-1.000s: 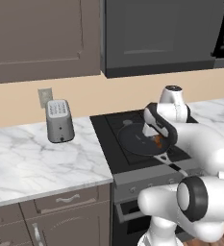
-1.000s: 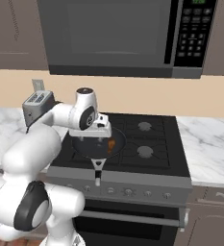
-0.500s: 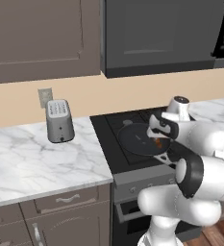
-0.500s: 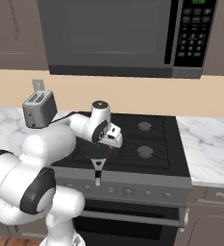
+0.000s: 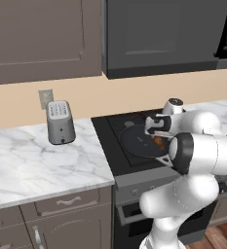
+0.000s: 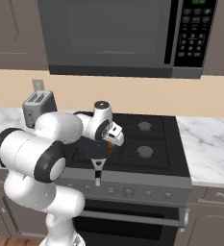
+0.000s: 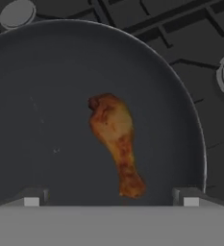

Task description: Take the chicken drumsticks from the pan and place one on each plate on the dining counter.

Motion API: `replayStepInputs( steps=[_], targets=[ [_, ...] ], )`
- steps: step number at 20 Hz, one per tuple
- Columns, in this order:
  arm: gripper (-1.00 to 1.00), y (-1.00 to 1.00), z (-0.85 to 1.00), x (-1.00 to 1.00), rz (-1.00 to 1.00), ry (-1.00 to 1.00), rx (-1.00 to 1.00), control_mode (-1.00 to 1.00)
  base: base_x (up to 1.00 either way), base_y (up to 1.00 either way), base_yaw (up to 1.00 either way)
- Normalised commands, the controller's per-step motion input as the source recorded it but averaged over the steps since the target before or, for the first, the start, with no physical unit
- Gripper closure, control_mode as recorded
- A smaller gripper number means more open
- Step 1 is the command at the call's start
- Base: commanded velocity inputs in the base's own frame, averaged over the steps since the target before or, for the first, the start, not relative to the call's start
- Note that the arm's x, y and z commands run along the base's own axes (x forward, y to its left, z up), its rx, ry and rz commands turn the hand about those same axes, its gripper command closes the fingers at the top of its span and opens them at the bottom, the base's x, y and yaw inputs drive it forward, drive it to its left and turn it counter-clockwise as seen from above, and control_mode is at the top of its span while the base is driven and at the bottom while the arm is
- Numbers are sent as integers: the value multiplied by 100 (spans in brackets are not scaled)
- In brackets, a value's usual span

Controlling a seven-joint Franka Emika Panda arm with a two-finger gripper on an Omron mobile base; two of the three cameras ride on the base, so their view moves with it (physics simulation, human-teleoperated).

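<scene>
Here the gripper (image 7: pixel 111 199) hangs over the pan (image 7: pixel 46 96) with its jaws spread wide and nothing between them; the two light grey fingertips (image 7: pixel 31 198) stand far apart at the lower edge of the hand view.

Nearest the jaws lies the thin bone end of a drumstick (image 7: pixel 116 139). It sits almost midway between the two tips, just ahead of the line that joins them. From there the piece runs away from the jaws and leans slightly toward the left tip, ending in its thick meaty end near the middle of the pan. Its long axis therefore lies roughly crosswise to the line on which the jaws would close, so a closing stroke would meet the drumstick across its narrow width. That is judged a favourable alignment; what appears to remain is a descent, with perhaps a small advance toward the thicker part.

The drumstick rests flat on the dark floor of the pan, clear of the rim. One piece is visible in the hand view.

Beyond the pan lies the black stove (image 6: pixel 147 144). In the right base view the gripper (image 6: pixel 111 142) is low over the pan (image 6: pixel 92 149). Farther off a toaster (image 5: pixel 60 121) stands on the marble counter (image 5: pixel 32 165), well apart.
</scene>
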Motion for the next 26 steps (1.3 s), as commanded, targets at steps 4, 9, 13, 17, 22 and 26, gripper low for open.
replayStepInputs(
  steps=[4,9,13,17,22,26],
  targets=[
    [-100,-7,-21,46,-3,1,0,-100,0,0,0],
    [-100,-11,-30,18,0,2,0,-100,0,0,0],
    [-100,-9,-25,5,0,0,0,-100,0,0,0],
    [-100,-2,-22,10,0,0,0,-100,0,0,0],
    [-100,-1,-13,14,0,0,0,-100,0,0,0],
    [-100,0,-16,10,0,0,0,-100,0,0,0]
  ],
)
